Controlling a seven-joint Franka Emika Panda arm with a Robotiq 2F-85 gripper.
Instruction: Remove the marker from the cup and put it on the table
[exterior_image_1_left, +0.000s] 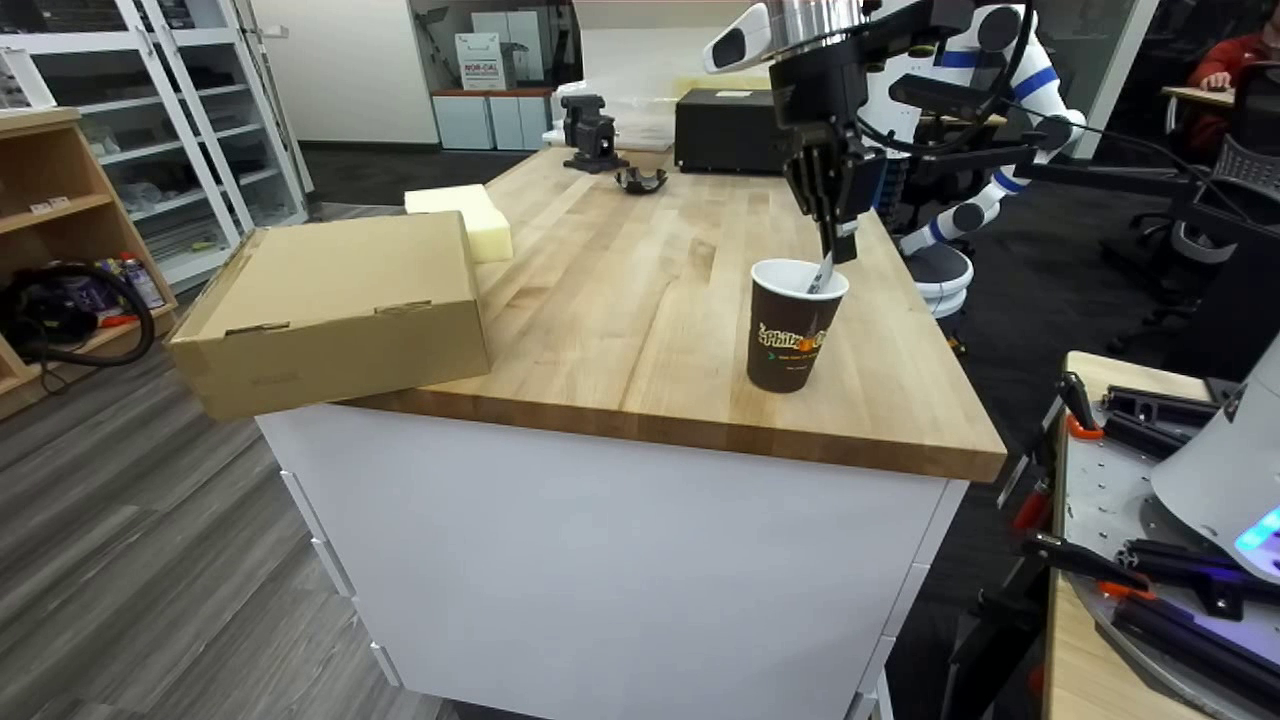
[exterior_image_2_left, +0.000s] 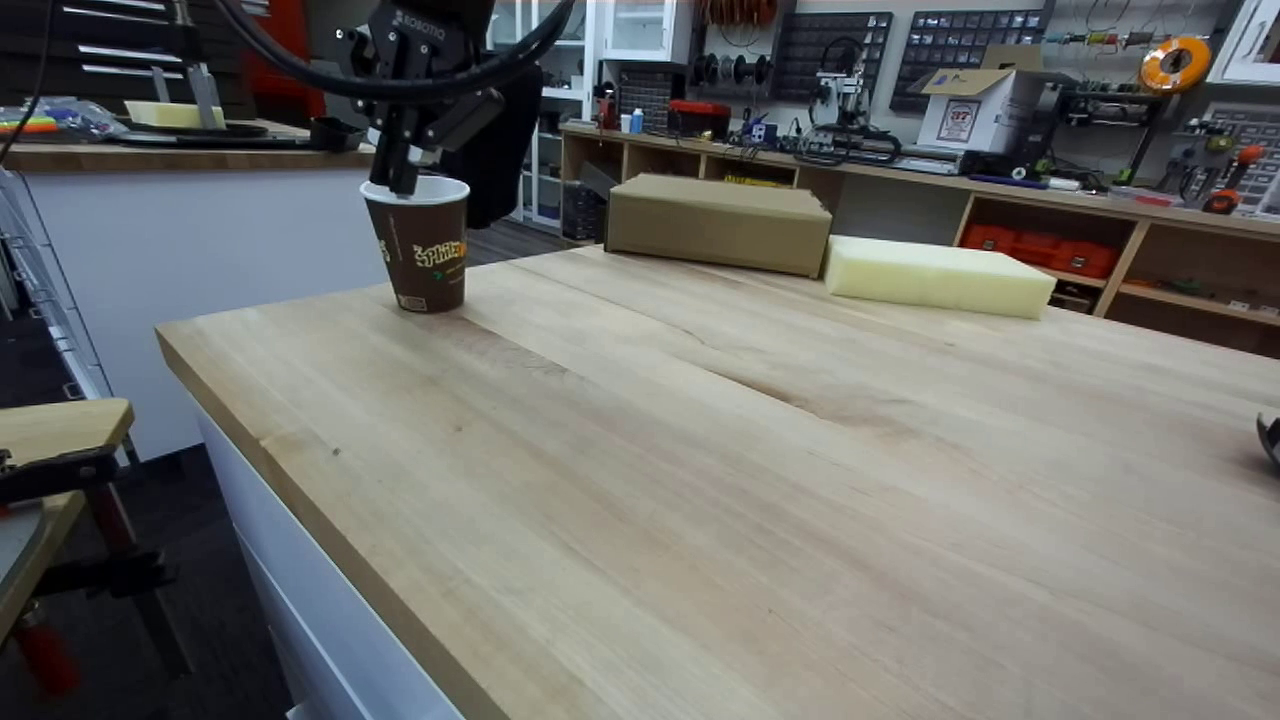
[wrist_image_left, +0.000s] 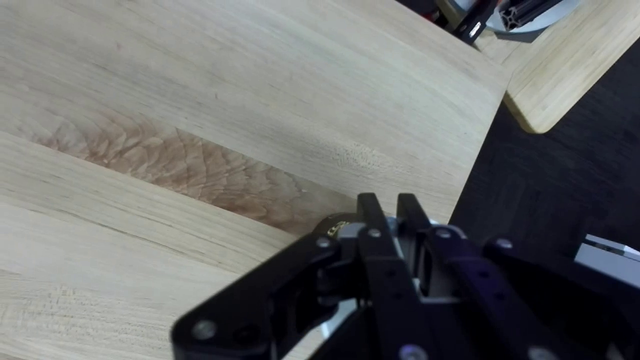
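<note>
The dark brown cup (exterior_image_1_left: 790, 335) stands upright near a corner of the wooden table (exterior_image_1_left: 640, 270). It also shows in an exterior view (exterior_image_2_left: 425, 255), and a sliver shows in the wrist view (wrist_image_left: 334, 223). The marker (exterior_image_1_left: 821, 276) stands tilted in the cup, its upper part at my fingertips and its lower part hidden inside. My gripper (exterior_image_1_left: 838, 248) points down just above the cup's rim. In the wrist view the gripper (wrist_image_left: 387, 200) has a narrow gap of about the marker's width, with a bluish bit between the fingers, so it looks shut on the marker.
A cardboard box (exterior_image_1_left: 330, 305) and a pale yellow foam block (exterior_image_1_left: 470, 220) lie on the table. A black box (exterior_image_1_left: 730, 130) and a dark clamp-like tool (exterior_image_1_left: 592, 135) stand at its far end. The table's edge (exterior_image_2_left: 280, 495) is close to the cup.
</note>
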